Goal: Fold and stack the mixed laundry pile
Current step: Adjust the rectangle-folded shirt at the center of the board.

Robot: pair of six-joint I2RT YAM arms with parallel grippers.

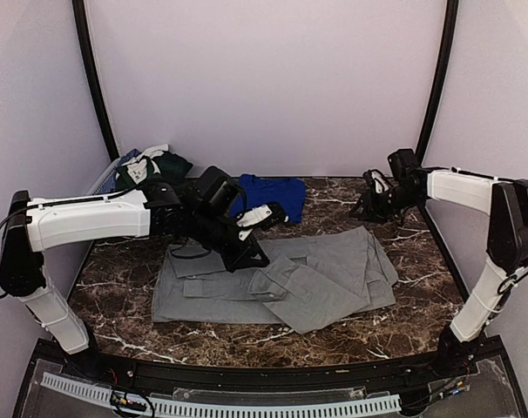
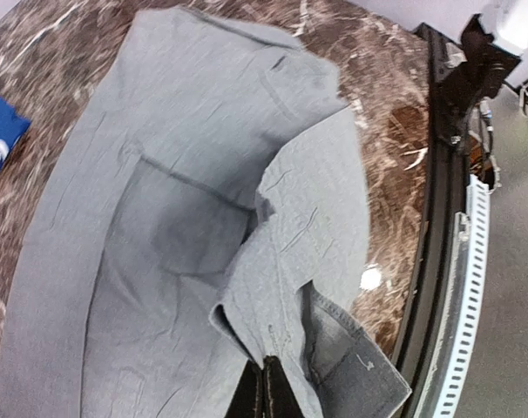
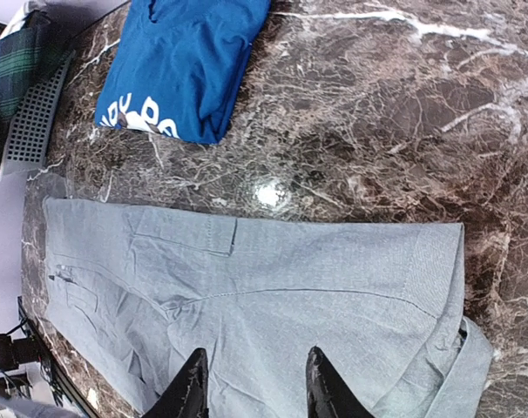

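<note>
Left gripper (image 2: 266, 394): jaws clenched on a raised fold of the grey garment (image 1: 316, 279). In the left wrist view the cloth ran up from the table straight into the closed fingertips, a hemmed edge hanging just beside them.

The grey garment lay spread across the middle of the marble table (image 1: 116, 279), partly folded over itself on its right half. The left arm reached over its left portion.

Right gripper (image 3: 255, 353): jaws released, standing apart with nothing between them. In the right wrist view the grey cloth lay beyond the fingertips. The top view placed this gripper near the garment's far right corner, over bare marble; contact could not be told.

Blue T-shirt (image 1: 273, 192): folded, white print showing, behind the grey garment, apart from both grippers.

Dark-green and plaid pieces (image 1: 151, 167): heaped at the mesh basket (image 3: 33, 117), far left corner.
</note>
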